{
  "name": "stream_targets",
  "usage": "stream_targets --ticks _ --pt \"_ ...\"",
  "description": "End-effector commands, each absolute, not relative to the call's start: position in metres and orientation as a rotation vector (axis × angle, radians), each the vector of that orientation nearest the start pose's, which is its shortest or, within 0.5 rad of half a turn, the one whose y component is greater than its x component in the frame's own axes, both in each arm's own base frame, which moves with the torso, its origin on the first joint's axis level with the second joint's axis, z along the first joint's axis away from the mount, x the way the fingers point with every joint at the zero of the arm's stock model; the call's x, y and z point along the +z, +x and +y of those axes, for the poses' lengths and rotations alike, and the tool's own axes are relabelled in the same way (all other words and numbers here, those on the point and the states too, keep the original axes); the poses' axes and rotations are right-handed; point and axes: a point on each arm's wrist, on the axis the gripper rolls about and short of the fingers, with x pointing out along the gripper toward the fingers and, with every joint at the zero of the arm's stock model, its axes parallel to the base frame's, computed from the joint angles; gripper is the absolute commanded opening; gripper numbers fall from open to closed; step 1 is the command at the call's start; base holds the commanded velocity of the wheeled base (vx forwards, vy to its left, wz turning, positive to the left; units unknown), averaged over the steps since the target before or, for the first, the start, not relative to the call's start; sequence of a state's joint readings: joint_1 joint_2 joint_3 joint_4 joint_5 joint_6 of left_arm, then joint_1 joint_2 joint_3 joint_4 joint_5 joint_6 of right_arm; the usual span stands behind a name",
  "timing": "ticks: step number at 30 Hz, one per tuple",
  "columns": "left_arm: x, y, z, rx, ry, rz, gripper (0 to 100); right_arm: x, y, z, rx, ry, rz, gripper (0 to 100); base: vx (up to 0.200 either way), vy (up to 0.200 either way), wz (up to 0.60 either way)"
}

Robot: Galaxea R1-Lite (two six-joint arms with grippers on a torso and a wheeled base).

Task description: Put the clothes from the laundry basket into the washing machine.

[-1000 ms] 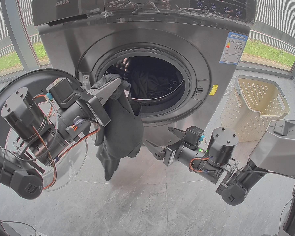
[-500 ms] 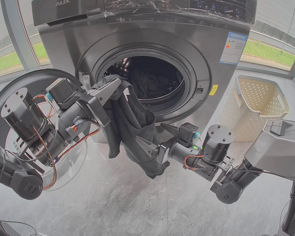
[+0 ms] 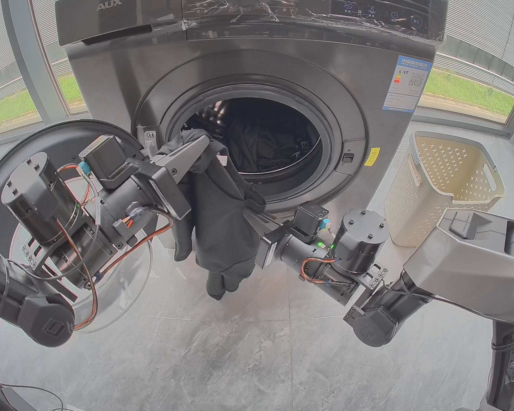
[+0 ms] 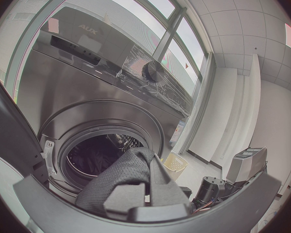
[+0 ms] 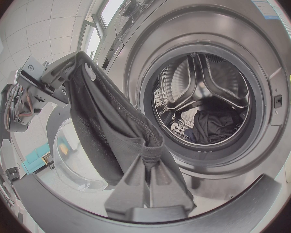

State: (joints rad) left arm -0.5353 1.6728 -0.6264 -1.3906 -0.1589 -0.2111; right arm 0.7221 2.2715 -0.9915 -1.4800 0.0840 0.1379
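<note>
Left gripper: jaws pinched shut on the top edge of a dark garment, which they hold up in front of the left rim of the washing machine opening.
Left jaws, close up: the cloth bunches over and between the two fingers, with no gap visible between them.
Right gripper: jaws closed tight on a lower fold of the same garment, the fabric caught between the two finger pads. It sits lower and to the right of the left gripper, just below the opening.
Garment: dark grey, finely textured knit with a stitched seam. It is stretched in a slanting band between the two grippers. The rest hangs loose beneath them, and the lowest end dangles above the floor without touching it.
Garment's place: outside the drum, in front of its lower left rim. One edge lies close to the rim, but I cannot tell whether it touches.
Drum: the round opening is uncovered, and dark clothes lie heaped at the bottom between the metal paddles.
Door: swung wide open to the left, behind the left arm.
Laundry basket: cream perforated plastic, standing upright on the floor, right of the machine and near its side.
</note>
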Motion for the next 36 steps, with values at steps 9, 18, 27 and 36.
stream_targets --ticks 9,18,27,36 --pt "0.216 0.246 -0.138 -0.682 -0.258 -0.265 0 0.152 0.284 0.232 0.757 0.183 -0.174 0 0.000 0.000 0.00" --pt "0.216 0.244 -0.134 -0.675 -0.250 -0.266 0 0.183 0.276 0.221 0.714 0.211 -0.249 0 0.000 0.000 0.00" --pt "0.220 0.238 -0.132 -0.676 -0.223 -0.287 0 0.207 0.270 0.214 0.679 0.256 -0.317 0 0.000 0.000 0.00" --pt "0.224 0.240 -0.127 -0.654 -0.207 -0.307 0 0.227 0.265 0.199 0.642 0.265 -0.358 0 0.000 0.000 0.00"
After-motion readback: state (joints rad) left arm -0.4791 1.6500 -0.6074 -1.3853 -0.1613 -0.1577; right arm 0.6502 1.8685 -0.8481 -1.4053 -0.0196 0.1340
